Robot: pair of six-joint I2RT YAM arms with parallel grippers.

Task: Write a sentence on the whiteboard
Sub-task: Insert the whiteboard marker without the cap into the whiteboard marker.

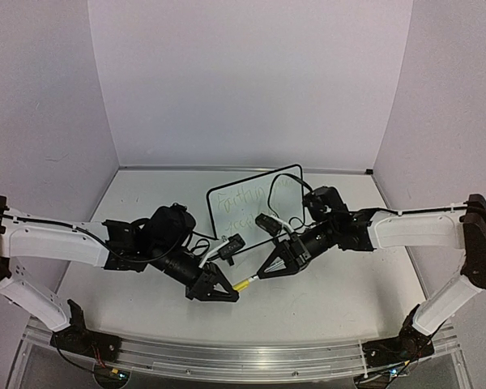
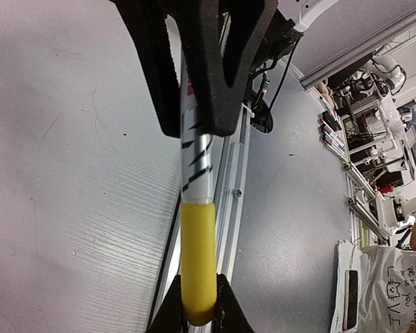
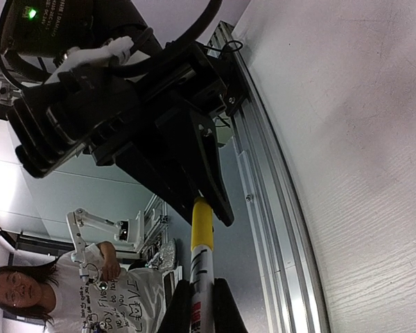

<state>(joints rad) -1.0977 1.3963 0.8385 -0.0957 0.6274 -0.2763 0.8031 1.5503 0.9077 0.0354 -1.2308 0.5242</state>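
Note:
The whiteboard (image 1: pixel 257 185) stands tilted at the table's middle back. The sentence (image 1: pixel 241 207) is faint green handwriting in two lines on it. In front of it both grippers hold one marker (image 1: pixel 251 279) level above the table. My left gripper (image 1: pixel 232 291) is shut on its yellow cap (image 2: pixel 197 250). My right gripper (image 1: pixel 262 274) is shut on its white barrel (image 3: pixel 198 281). In the left wrist view my left gripper (image 2: pixel 197 311) pinches the cap's end, and the right gripper's fingers (image 2: pixel 215 76) clamp the barrel. In the right wrist view my right gripper (image 3: pixel 197 313) grips the barrel, and the cap (image 3: pixel 202 222) runs into the left gripper's fingers (image 3: pixel 194 163).
An aluminium rail (image 1: pixel 243 353) runs along the table's near edge under the arms. White walls close the back and both sides. Beyond the rail, a person (image 3: pixel 28 295) stands in the room.

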